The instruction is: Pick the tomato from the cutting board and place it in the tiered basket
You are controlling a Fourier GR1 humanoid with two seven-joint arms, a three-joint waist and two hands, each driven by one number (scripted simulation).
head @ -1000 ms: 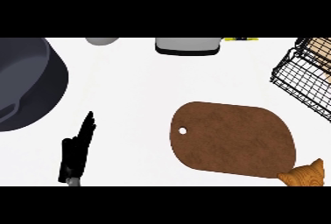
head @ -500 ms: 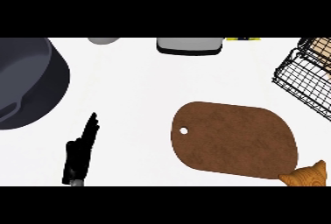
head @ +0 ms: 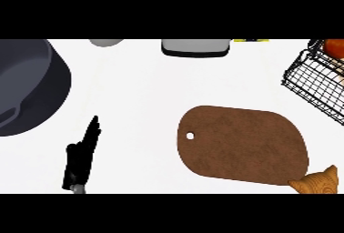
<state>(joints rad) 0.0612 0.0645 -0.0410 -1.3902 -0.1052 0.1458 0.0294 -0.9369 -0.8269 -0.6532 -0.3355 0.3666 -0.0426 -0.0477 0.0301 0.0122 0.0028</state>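
Note:
The brown cutting board (head: 245, 144) lies on the white counter at lower right, with nothing on it. At the right edge stands the black wire tiered basket (head: 314, 81). A red-orange round thing, the tomato (head: 335, 47), shows inside the basket at the top right corner, partly cut off by the view's edge. My left hand (head: 82, 157) is at lower left, fingers straight and pointing up, holding nothing. My right hand shows nowhere.
A large dark grey pan (head: 27, 86) fills the left side. A grey appliance (head: 194, 47) and a small grey object (head: 106, 42) sit at the back edge. A wooden cat-shaped figure (head: 317, 182) peeks in at the lower right corner.
The tomato has come into sight in the basket. The left hand has stayed about where it was.

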